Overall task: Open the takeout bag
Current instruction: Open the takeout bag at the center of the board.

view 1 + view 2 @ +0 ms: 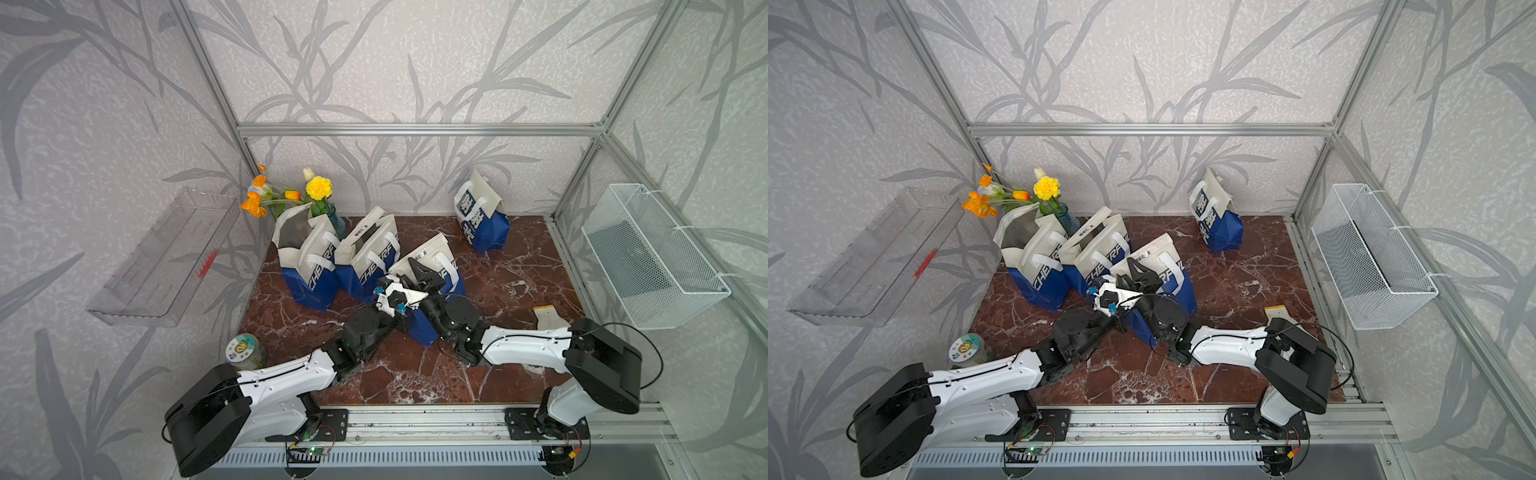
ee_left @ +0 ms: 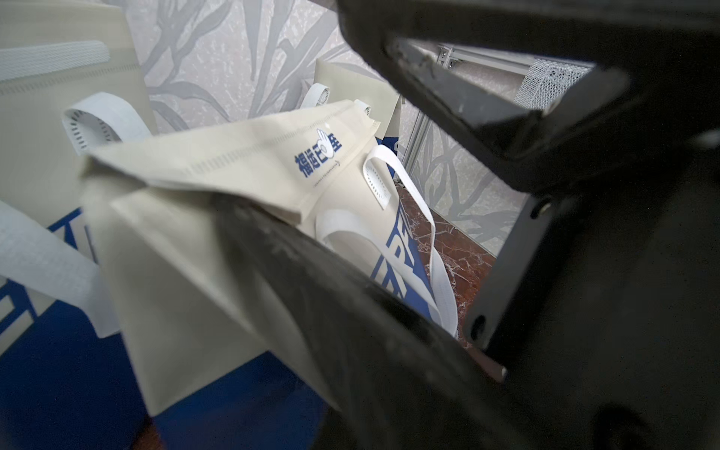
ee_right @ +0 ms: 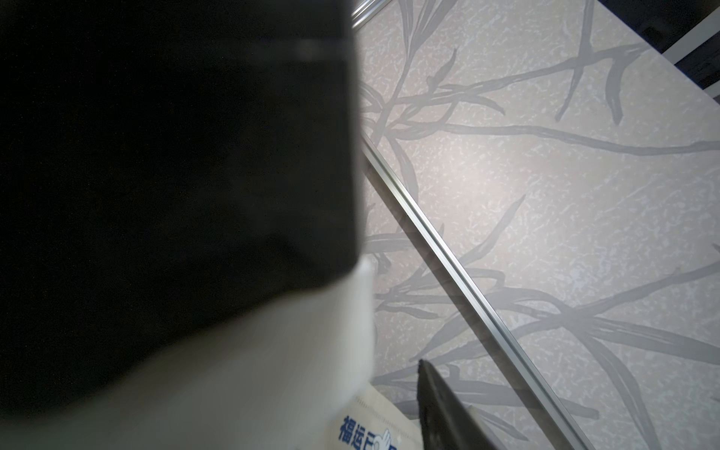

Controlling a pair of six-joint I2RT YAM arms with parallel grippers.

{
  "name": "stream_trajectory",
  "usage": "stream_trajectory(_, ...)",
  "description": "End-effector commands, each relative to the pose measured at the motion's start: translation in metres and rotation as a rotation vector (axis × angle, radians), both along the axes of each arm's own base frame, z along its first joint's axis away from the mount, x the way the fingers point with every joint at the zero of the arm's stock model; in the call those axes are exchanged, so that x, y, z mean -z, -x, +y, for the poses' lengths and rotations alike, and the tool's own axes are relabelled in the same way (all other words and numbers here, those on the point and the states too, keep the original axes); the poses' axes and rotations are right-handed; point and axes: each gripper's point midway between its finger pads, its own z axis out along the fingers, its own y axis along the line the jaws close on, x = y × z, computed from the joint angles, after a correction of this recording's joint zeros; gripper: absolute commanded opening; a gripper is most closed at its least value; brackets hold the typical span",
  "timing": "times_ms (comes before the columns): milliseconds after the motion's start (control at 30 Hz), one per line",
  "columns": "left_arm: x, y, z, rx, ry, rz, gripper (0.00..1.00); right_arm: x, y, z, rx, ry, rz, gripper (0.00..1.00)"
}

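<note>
Where the row of three cream-and-blue bags [image 1: 309,266] ends nearest the arms, the takeout bag [image 1: 432,254] stands on the bench [image 1: 523,274] with its top flap [image 2: 233,163] folded over. The left gripper [image 2: 241,218], pressed together, has its tip tucked under that flap; whether fabric is caught cannot be told. The right gripper [image 1: 426,274] is spread, its jaws apart over the bag's top.

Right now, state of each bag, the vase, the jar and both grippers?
Far-left bag: open, upright.
Second bag: open, upright.
Third bag: flap folded shut.
Back bag: shut, upright.
Vase: upright.
Jar: lidded.
Left gripper: shut.
Right gripper: open, at third bag's flap.
</note>
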Motion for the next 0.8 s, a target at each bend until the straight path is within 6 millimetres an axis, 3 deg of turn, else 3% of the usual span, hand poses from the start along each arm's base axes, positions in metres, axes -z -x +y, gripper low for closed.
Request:
stream_trajectory(0, -0.031, 0.008, -0.006, 0.043, 0.043, -0.083, 0.0, -0.013, -0.003, 0.005, 0.013, -0.033, -0.018, 0.49)
stream_trajectory(267, -0.035, 0.01, 0.0, 0.033, 0.043, -0.1, 0.0, -0.004, -0.005, 0.011, -0.009, -0.021, 0.043, 0.23)
stream_trajectory(433, -0.036, 0.011, 0.003, 0.023, 0.046, -0.105, 0.0, 0.0, -0.008, 0.008, -0.017, -0.026, 0.098, 0.15)
stream_trajectory(533, -0.036, 0.011, 0.004, 0.024, 0.046, -0.108, 0.0, -0.001, -0.01, 0.006, -0.007, -0.038, 0.137, 0.0)
stream_trajectory(667, -0.031, 0.01, 0.004, 0.019, 0.04, -0.097, 0.0, -0.007, -0.01, 0.002, 0.001, -0.048, 0.152, 0.0)
stream_trajectory(767, -0.023, 0.008, 0.005, 0.006, 0.035, -0.082, 0.0, -0.014, -0.02, -0.013, 0.038, -0.063, 0.157, 0.0)
